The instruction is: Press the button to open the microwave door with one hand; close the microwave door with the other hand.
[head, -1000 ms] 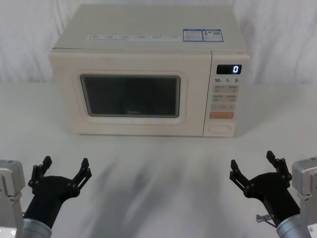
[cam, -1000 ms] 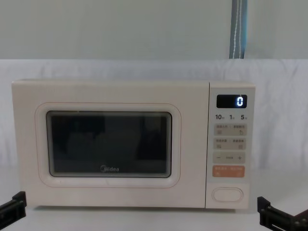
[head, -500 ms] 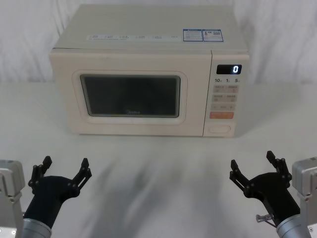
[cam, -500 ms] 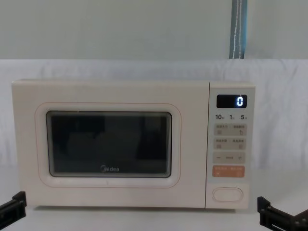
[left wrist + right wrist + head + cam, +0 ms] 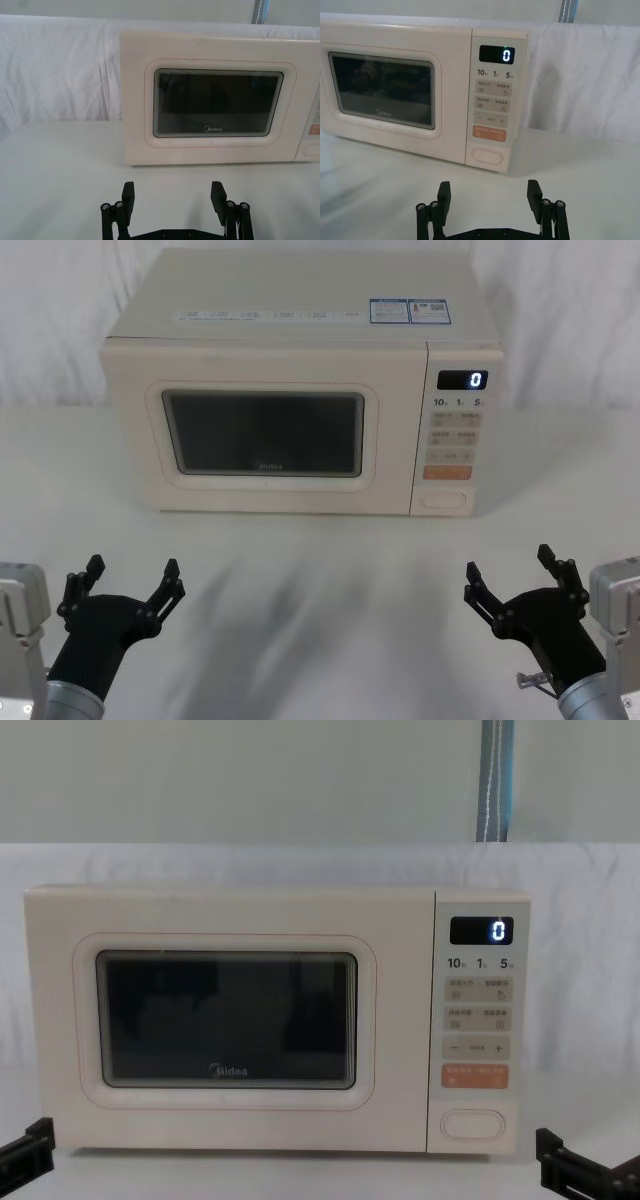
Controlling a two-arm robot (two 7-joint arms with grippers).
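The button (image 5: 444,500) sits well ahead of the right gripper (image 5: 518,580) (fingers spread).

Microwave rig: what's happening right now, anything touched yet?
Nothing is touched yet. The boxy cream-white microwave sits on the white-covered table with its wide windowed door shut and the black display reading 0. The large cream-white oval button at the bottom of the key panel is unpressed. The left claw and right claw, both black, hover open over the near part of the table, well short of the oven, the right one roughly in line with the key panel.
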